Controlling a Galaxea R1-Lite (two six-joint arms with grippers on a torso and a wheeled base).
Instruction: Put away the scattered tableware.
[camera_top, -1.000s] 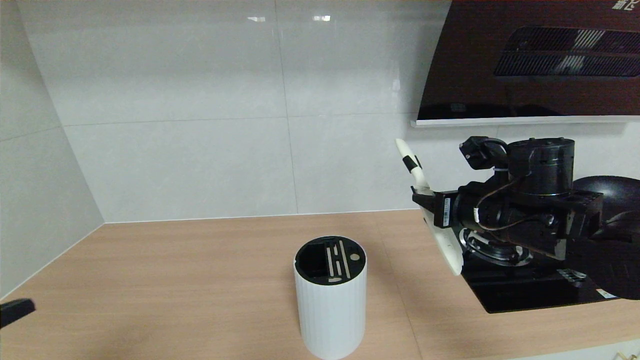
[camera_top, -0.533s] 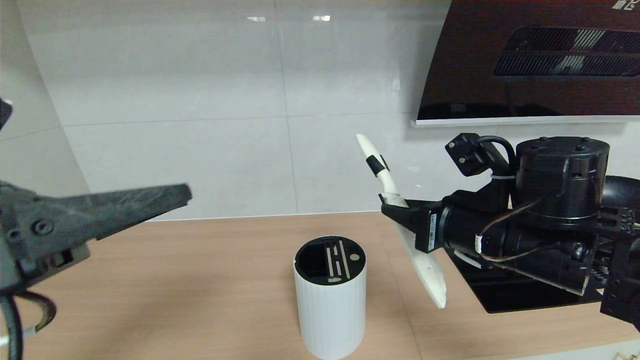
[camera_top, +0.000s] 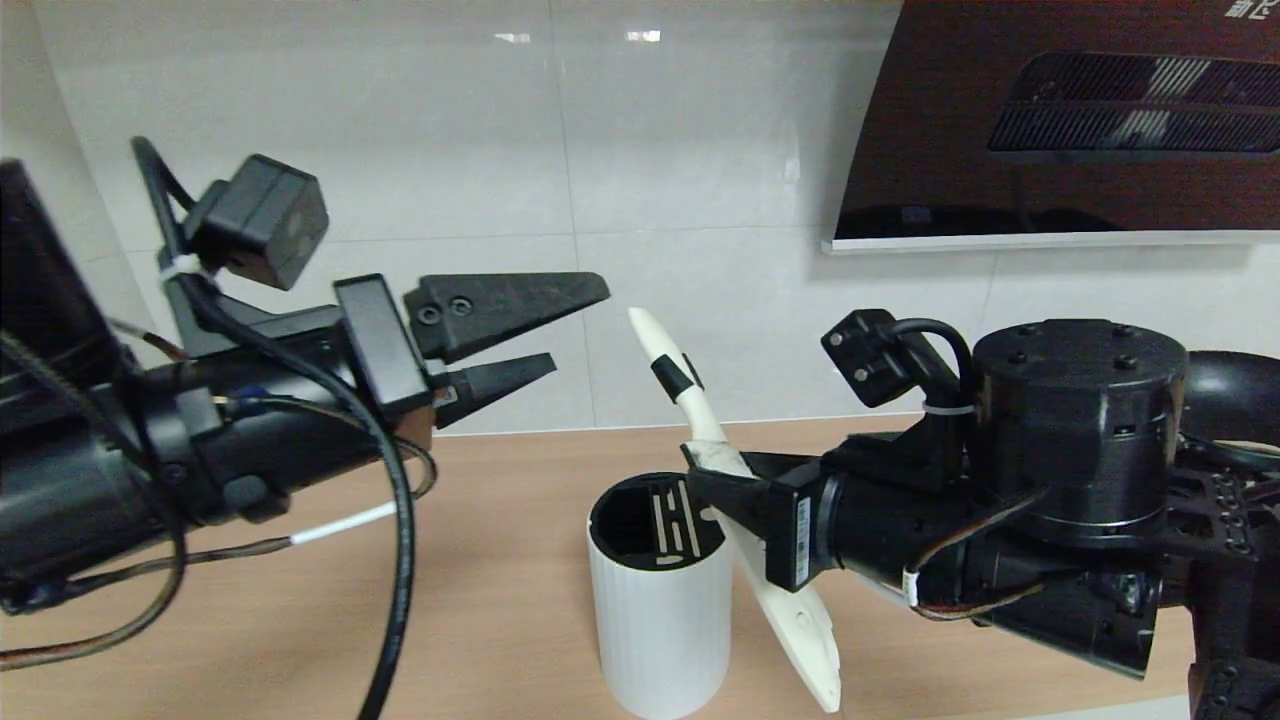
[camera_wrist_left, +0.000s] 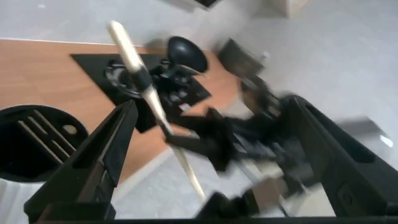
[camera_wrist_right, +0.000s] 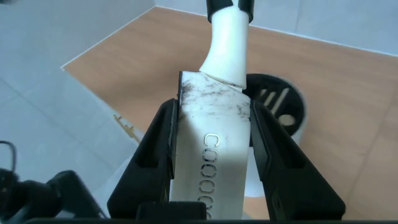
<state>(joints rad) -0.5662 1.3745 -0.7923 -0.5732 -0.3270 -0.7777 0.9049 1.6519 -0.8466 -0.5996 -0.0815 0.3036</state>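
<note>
A white knife (camera_top: 700, 410) with a black band on its handle is tilted, handle up and blade down. My right gripper (camera_top: 728, 482) is shut on it near where blade meets handle. The blade hangs just to the right of the white cylindrical holder (camera_top: 660, 610), past its black slotted top (camera_top: 640, 515). In the right wrist view the blade (camera_wrist_right: 214, 124) sits clamped between the fingers (camera_wrist_right: 155, 155), with the holder (camera_wrist_right: 283, 102) beyond. My left gripper (camera_top: 578, 322) is open, raised above and left of the holder. The left wrist view has its fingers (camera_wrist_left: 99, 162) spread, with the knife (camera_wrist_left: 146, 87) beyond their tips.
The holder stands on a wooden counter (camera_top: 500, 610) against a white tiled wall. A dark range hood (camera_top: 1060, 120) hangs at the upper right, with a black pan (camera_top: 1235, 385) behind my right arm. A black hob (camera_wrist_left: 93, 62) lies on the counter.
My right gripper carried the knife left, from above the hob to beside the holder. My left arm rose from the lower left edge and swung in toward the centre, open.
</note>
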